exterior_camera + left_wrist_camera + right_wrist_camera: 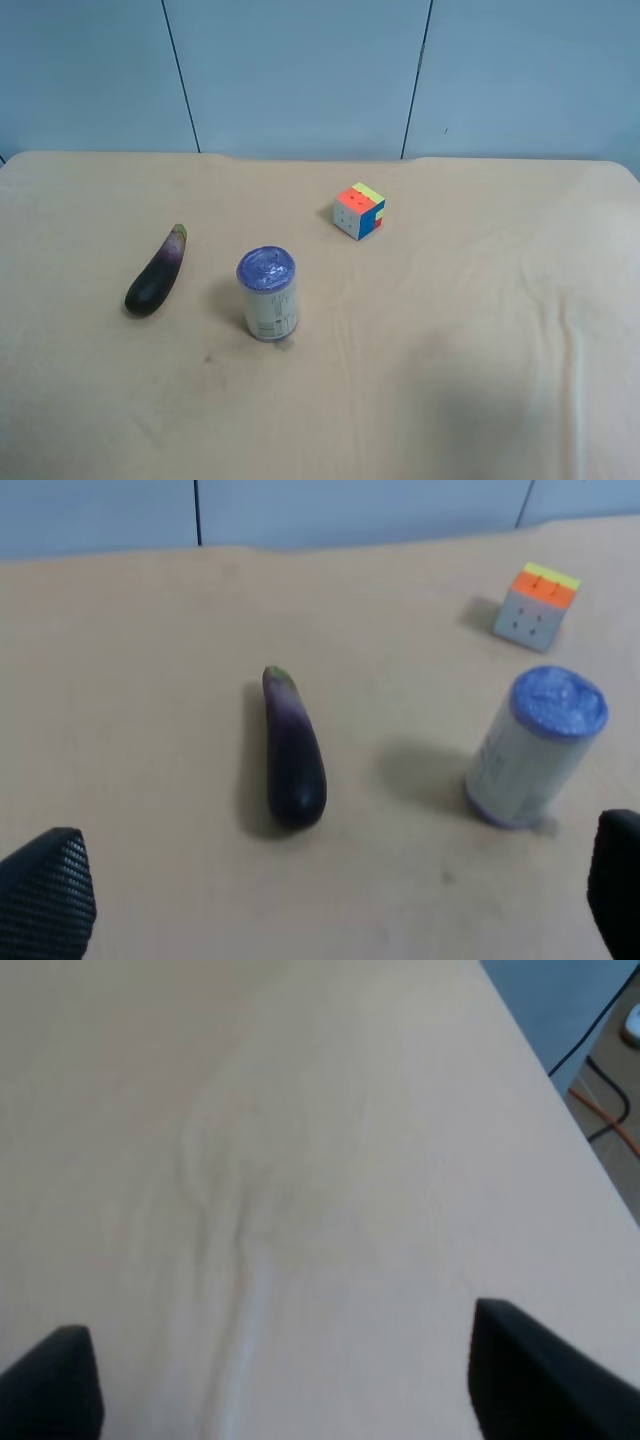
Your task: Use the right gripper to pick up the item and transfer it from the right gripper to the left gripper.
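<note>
The dark purple eggplant (156, 274) lies on the beige table (450, 330) at the exterior high view's left, its greenish stem tip pointing toward the back. It also shows in the left wrist view (293, 752), well ahead of the left gripper (330, 900), which is open and empty. The right gripper (290, 1375) is open and empty over bare tablecloth; the eggplant does not show in its view. Neither arm shows in the exterior high view.
A purple-lidded can (267, 294) stands upright next to the eggplant, also seen in the left wrist view (535, 746). A multicoloured puzzle cube (360, 210) sits further back (536, 606). The table's edge and floor cables (600, 1110) show in the right wrist view.
</note>
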{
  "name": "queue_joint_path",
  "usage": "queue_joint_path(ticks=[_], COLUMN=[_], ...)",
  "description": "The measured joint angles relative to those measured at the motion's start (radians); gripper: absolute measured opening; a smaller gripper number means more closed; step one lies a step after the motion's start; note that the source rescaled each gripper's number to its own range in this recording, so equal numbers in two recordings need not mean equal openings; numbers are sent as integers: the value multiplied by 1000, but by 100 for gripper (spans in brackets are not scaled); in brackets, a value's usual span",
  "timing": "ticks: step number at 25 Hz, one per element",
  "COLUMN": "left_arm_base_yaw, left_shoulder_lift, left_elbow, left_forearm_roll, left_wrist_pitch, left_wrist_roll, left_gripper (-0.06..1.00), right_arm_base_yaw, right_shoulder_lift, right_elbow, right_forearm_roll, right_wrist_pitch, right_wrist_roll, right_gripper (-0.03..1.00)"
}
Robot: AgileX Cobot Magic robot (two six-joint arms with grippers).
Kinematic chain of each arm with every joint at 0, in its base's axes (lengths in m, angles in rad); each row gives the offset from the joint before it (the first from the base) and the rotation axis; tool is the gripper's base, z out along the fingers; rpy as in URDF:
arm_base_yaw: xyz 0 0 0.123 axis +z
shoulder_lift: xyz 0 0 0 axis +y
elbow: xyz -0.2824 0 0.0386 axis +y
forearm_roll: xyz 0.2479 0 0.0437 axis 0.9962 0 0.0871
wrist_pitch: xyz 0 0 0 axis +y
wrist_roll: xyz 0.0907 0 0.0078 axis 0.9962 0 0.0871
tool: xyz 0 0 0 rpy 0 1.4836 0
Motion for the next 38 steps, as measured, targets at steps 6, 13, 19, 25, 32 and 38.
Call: queue_joint_path(ticks=[6, 13, 19, 25, 32, 38], left_arm_base_yaw=[0, 0, 0, 0, 0, 0], left_shoulder_lift=[0, 0, 0, 0, 0, 0], left_elbow=[12, 12, 12, 12, 12, 12], left_forearm_roll=[42, 47, 47, 47, 47, 47], left_wrist_pitch=[97, 100, 100, 100, 100, 100], left_wrist_roll=[0, 0, -1, -1, 0, 0], left_gripper=[100, 100, 100, 100, 100, 100], right_arm_base_yaw=[0, 0, 0, 0, 0, 0], right_shoulder_lift=[0, 0, 0, 0, 0, 0], right_elbow=[0, 0, 0, 0, 0, 0], right_forearm_roll=[0, 0, 0, 0, 0, 0], right_wrist_pitch=[0, 0, 0, 0, 0, 0], right_wrist_roll=[0, 0, 0, 0, 0, 0], right_gripper=[48, 48, 48, 48, 48, 48])
